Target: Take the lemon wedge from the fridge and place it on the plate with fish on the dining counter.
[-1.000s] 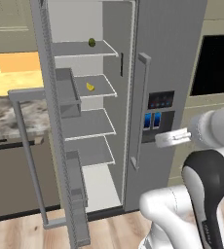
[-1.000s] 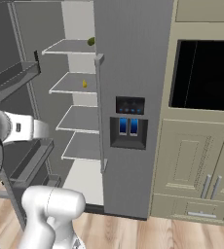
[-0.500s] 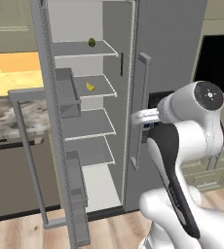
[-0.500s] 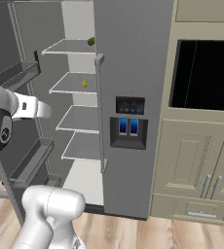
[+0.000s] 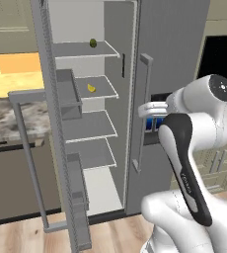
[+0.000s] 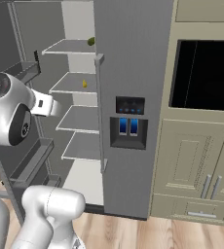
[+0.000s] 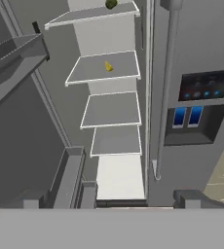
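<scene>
Light wood plank floor (image 6: 182,233) underfoot. Beige-green panelled cabinets (image 6: 201,165) on the right, with a black built-in oven window (image 6: 206,75) above (glossy, unlit). Granite-topped wall counter (image 5: 2,126) at far left, an orange-yellow wall (image 5: 12,74) behind it. Even, flat lighting throughout.

Arm raised; gripper (image 7: 111,198) wide open

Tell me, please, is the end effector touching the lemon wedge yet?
Apart. The hand view shows the lemon wedge far up on its fridge shelf, well clear of the fingertips.
</scene>
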Tool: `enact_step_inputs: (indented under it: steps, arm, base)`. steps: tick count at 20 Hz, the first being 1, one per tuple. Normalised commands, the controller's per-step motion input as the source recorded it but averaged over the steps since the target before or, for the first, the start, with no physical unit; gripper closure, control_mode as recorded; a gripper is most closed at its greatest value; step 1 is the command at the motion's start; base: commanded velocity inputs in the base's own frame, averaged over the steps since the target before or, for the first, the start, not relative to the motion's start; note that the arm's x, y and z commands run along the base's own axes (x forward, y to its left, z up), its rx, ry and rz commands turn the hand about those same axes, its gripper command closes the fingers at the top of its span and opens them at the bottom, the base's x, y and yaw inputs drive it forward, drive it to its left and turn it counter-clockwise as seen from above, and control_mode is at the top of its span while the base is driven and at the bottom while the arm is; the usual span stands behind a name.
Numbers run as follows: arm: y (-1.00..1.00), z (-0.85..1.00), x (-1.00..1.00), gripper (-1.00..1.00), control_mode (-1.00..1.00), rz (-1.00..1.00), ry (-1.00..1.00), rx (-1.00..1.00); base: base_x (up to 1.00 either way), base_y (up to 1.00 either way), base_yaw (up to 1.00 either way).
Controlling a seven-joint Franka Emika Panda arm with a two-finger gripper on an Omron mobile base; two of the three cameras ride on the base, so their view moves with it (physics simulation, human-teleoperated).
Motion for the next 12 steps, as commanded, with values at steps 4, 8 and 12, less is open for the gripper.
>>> enact_step_inputs:
  steps: [4,8,12]
  arm:
    - [0.0,0.0,0.0,-1.0,-1.0,0.0,0.0,0.0]
    - [0.0,0.0,0.0,-1.0,-1.0,0.0,0.0,0.0]
    - [0.0,0.0,0.11,-1.0,-1.0,-0.01,0.0,0.04]
  base:
    - [0.0,0.0,0.0]
    - [0.0,0.0,0.0]
    - [0.0,0.0,0.0]
